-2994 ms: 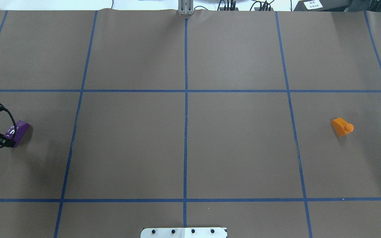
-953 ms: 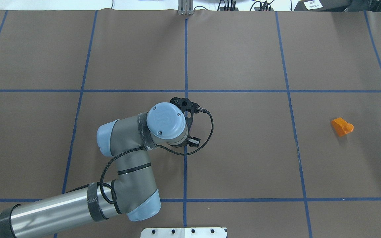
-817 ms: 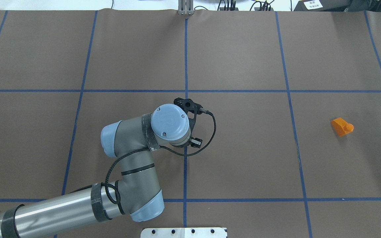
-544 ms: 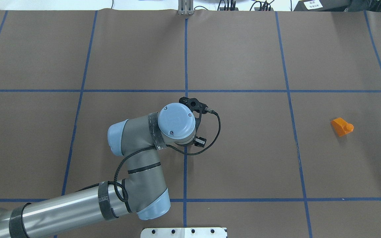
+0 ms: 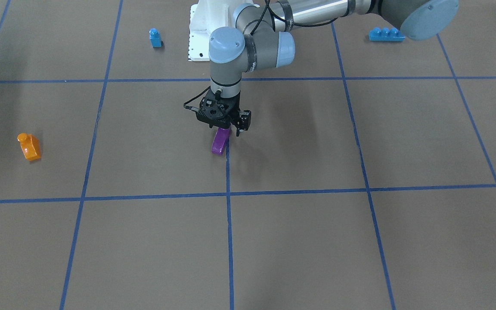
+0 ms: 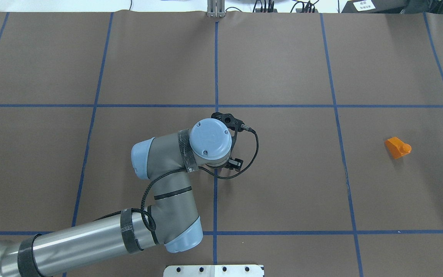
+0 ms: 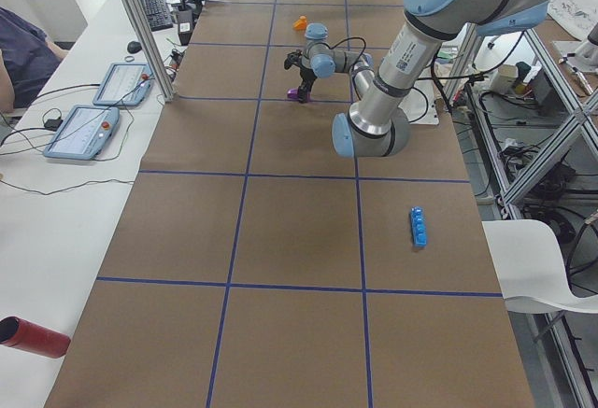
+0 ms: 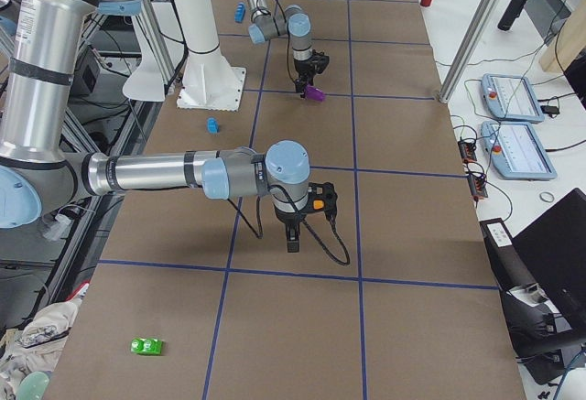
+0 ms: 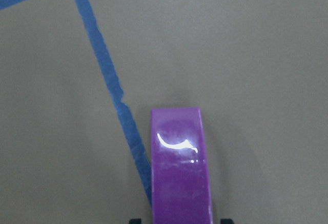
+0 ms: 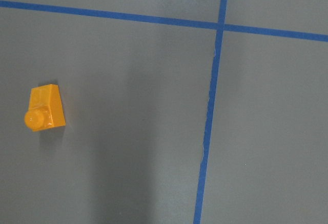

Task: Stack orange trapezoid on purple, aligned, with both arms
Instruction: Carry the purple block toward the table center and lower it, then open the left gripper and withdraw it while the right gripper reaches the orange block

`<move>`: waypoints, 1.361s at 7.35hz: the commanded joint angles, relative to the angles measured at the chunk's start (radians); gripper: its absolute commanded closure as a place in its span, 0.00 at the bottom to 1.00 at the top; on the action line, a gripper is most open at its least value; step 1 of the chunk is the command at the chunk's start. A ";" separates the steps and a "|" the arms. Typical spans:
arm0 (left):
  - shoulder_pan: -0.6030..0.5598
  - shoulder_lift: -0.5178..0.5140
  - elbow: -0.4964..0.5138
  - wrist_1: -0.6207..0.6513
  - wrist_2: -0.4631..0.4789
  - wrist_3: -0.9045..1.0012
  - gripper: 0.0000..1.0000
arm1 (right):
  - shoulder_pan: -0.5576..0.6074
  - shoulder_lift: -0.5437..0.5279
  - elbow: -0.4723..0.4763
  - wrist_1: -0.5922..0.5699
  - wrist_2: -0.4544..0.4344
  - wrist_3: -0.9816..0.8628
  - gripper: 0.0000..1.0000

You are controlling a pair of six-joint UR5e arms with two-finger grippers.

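Note:
The purple block (image 5: 220, 142) rests tilted between the fingers of my left gripper (image 5: 224, 129), which is opening around it low over the table by the centre tape line. In the left wrist view the block (image 9: 179, 167) fills the lower middle, next to the blue tape. From overhead the wrist (image 6: 210, 139) hides both block and fingers. The orange trapezoid (image 6: 397, 147) lies alone on the table far to the right, stud up; it also shows in the front view (image 5: 29, 147) and the right wrist view (image 10: 45, 114). My right gripper (image 8: 291, 241) shows only in the exterior right view, pointing down; it is open.
A small blue one-stud block (image 5: 155, 38) and a long blue brick (image 5: 386, 34) lie near the white pedestal base (image 5: 198, 30). A green block (image 8: 146, 347) lies at the table's right end. Tablets (image 7: 82, 133) sit on the operators' side bench.
My left arm has carried the purple block from the table's far left to the centre line, still drifting slightly right in the last second. The orange trapezoid has not moved.

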 commanded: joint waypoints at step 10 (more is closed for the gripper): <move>-0.665 0.647 -0.718 0.449 -0.619 0.881 0.01 | -0.360 0.026 -0.002 0.333 -0.109 0.462 0.00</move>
